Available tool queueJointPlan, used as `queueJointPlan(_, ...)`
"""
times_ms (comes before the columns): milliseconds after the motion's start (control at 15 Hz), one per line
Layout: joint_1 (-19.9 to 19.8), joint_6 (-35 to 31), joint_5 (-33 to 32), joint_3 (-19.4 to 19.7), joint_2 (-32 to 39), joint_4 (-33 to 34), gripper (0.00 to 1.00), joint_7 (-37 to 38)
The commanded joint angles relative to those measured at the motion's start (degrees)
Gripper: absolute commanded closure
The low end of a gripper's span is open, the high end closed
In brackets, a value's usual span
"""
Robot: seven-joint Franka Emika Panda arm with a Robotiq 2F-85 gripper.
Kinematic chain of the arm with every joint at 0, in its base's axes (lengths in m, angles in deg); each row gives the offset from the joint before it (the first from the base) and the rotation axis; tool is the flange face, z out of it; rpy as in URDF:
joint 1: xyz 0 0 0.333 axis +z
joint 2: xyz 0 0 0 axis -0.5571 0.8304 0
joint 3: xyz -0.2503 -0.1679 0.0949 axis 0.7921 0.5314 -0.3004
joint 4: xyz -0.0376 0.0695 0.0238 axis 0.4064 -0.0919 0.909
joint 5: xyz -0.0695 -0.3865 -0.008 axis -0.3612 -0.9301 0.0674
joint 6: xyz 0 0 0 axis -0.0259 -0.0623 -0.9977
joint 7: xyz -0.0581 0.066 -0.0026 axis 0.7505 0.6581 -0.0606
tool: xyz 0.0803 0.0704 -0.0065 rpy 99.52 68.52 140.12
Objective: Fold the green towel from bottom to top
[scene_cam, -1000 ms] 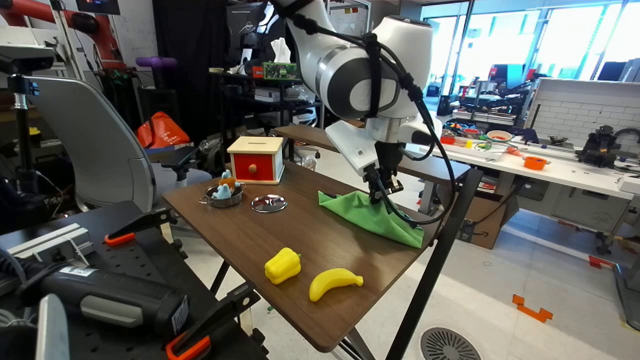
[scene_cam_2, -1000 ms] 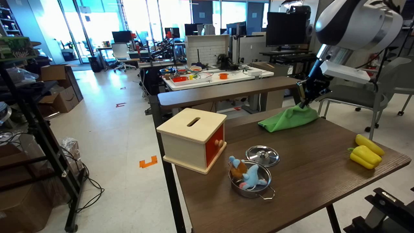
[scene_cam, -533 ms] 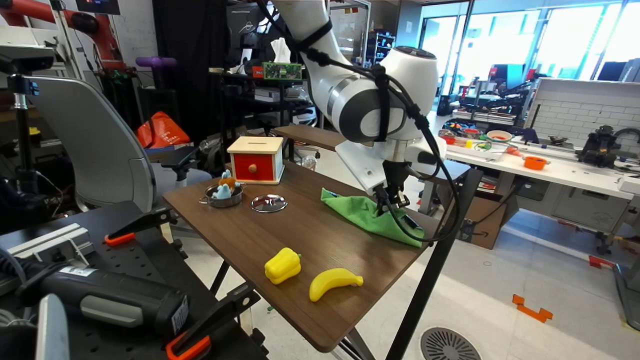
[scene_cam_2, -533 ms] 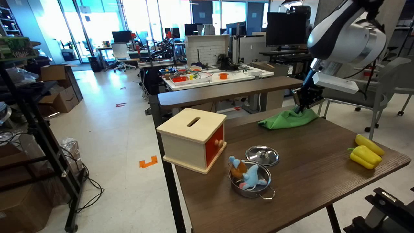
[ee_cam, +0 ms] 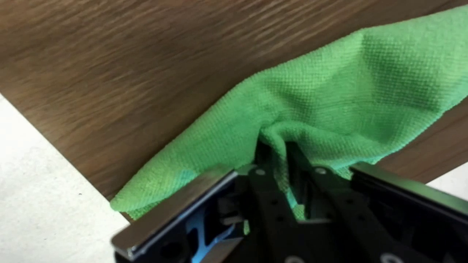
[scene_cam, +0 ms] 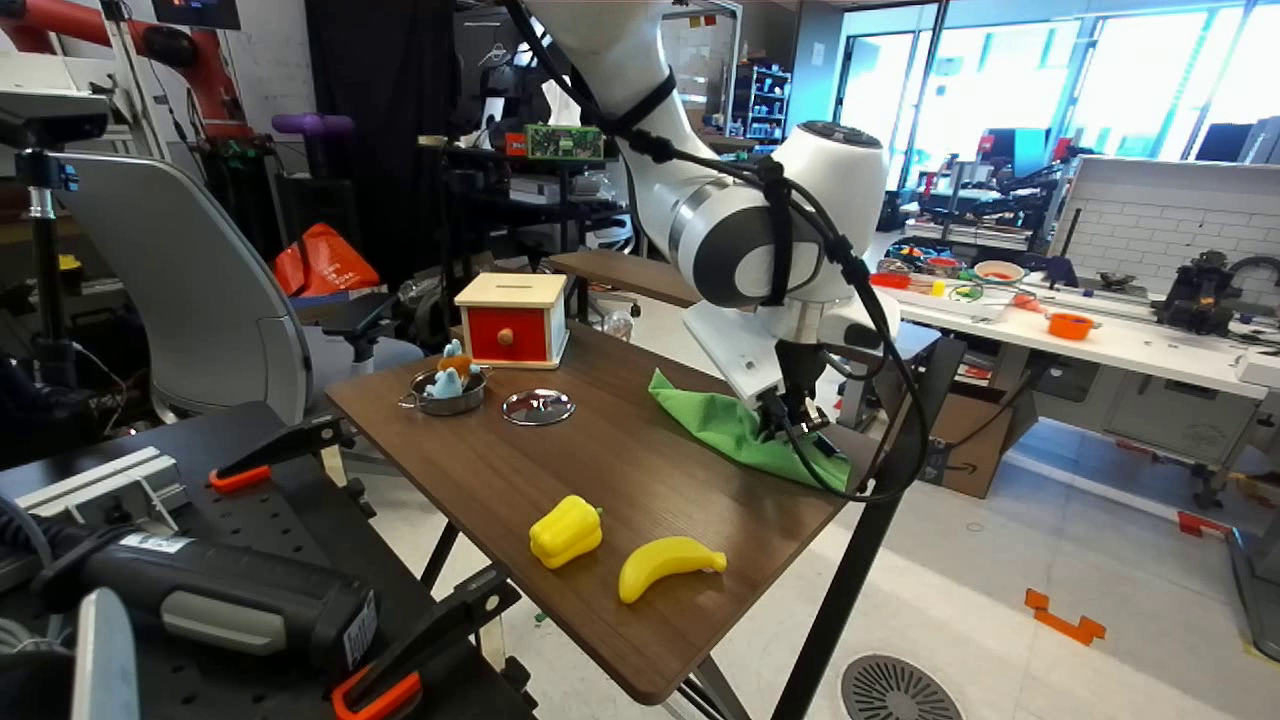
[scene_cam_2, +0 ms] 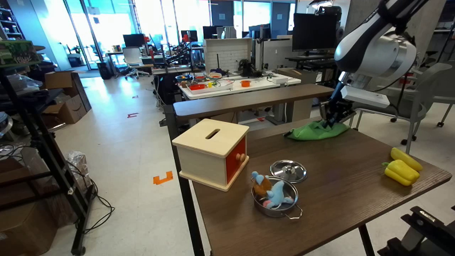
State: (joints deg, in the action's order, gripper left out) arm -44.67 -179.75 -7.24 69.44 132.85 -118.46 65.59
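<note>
The green towel (scene_cam: pixel 715 425) lies folded and bunched in a long strip near the table's edge in both exterior views (scene_cam_2: pixel 309 133). In the wrist view it (ee_cam: pixel 329 91) runs diagonally, with one corner at the table edge at lower left. My gripper (ee_cam: pixel 276 148) is low over the towel, its fingers slightly open around a fold of cloth that stands up between them. The gripper also shows in both exterior views (scene_cam: pixel 772 428) (scene_cam_2: pixel 327 124), down at the towel's middle. The fingertips are partly hidden by the cloth. The towel's underside is mostly hidden.
On the brown table (scene_cam: pixel 540 470) are a yellow pepper (scene_cam: pixel 566 532), a yellow banana (scene_cam: pixel 668 568), a metal lid (scene_cam: pixel 538 407), a pot with soft toys (scene_cam_2: pixel 275 208) and a wooden box with a red front (scene_cam_2: pixel 213 153). A raised brown shelf (scene_cam_2: pixel 252 100) stands behind the towel.
My gripper has moved down and, in an exterior view, to the right, toward the table's edge. The raised part of the towel has come down with it and the towel lies lower and flatter.
</note>
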Motion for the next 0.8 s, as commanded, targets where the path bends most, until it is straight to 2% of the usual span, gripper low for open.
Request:
queueJointPlan(0, 0.66, 2.86, -2.06, 0.93, 1.46, 2.69, 0.5, 1.73)
queueJointPlan(400, -0.27, 2.53, -1.39, -0.42, -2.89, -1.41, 0.05, -0.42)
queueJointPlan(467, -0.55, 2.09, -1.16, -0.84, -4.54, -2.95, 0.01, -1.04)
queueJointPlan(733, -2.11, 0.18, -0.19, -3.54, -13.81, -12.1, 0.0, -5.86)
